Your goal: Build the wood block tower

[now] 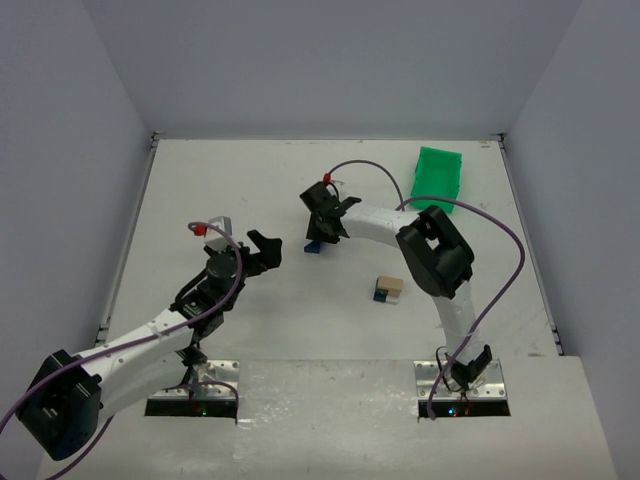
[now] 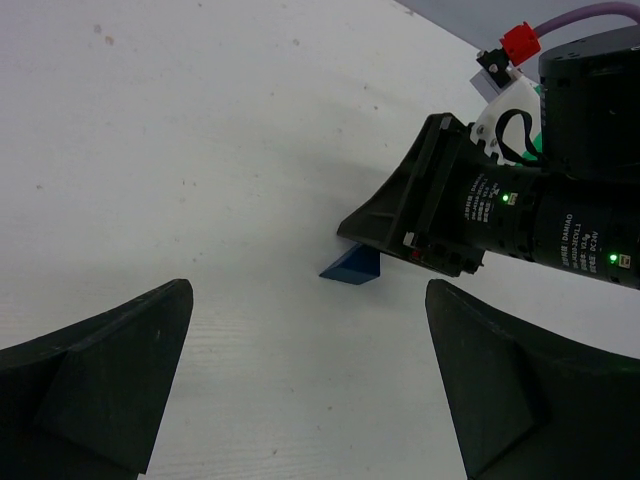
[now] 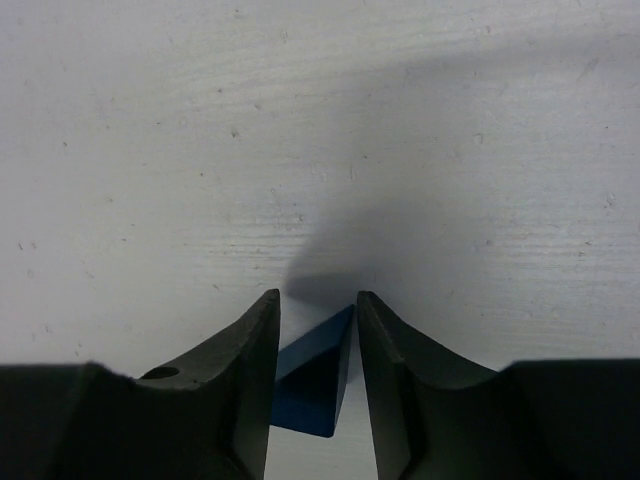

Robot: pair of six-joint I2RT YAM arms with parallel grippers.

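Closing on a blue wedge [image 3: 315,375] near the middle of the white table [image 1: 250,180], the right gripper [image 3: 317,297] has a finger on each side of it. In the right wrist view the wedge's long axis runs from 7 to 1 o'clock, with its thin edge pointing to 1 o'clock. It seems to rest on the table, though that is hard to confirm. The wood block tower [image 1: 388,290], a short upright stack topped with tan, stands at 4 o'clock from the wedge. At 9 o'clock the left gripper [image 1: 266,250] hovers with its fingers spread wide. A green bin [image 1: 437,178] sits at 2 o'clock.
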